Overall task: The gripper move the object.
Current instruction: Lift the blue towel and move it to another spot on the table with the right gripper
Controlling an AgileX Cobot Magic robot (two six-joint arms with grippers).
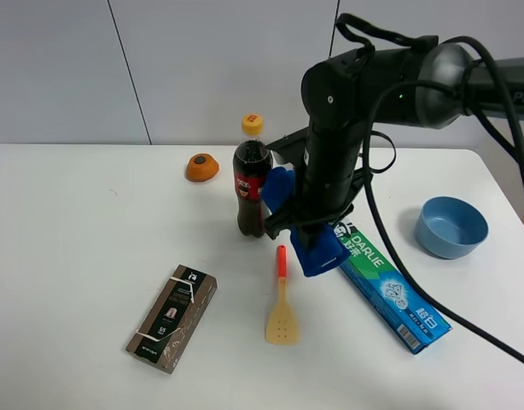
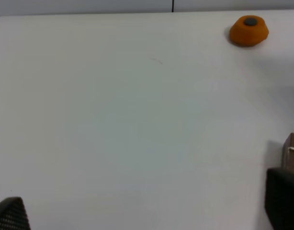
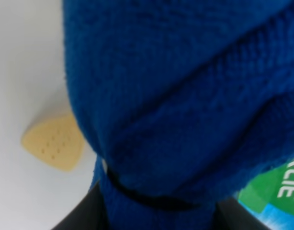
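Blue fleece bundle (image 1: 318,249) clamped at cinched middle in right pincer (image 1: 310,227), jaws closed on it; whether it clears desk (image 1: 91,213) cannot tell. Just beside pincer: one cola bottle (image 1: 250,192), dark drink inside; one spatula (image 1: 281,295); one toothpaste box (image 1: 390,286). Farther out: one blue bowl (image 1: 445,248), one brown box (image 1: 172,318), one orange lump (image 1: 201,167). Only left wrist view shows left pincer (image 2: 147,211): fingers wide apart, holding nothing.

object (image 3: 175,96): fuzzy matt fleece cloth | table (image 1: 74,256): smooth matt | toothpaste box (image 1: 390,295): glossy card
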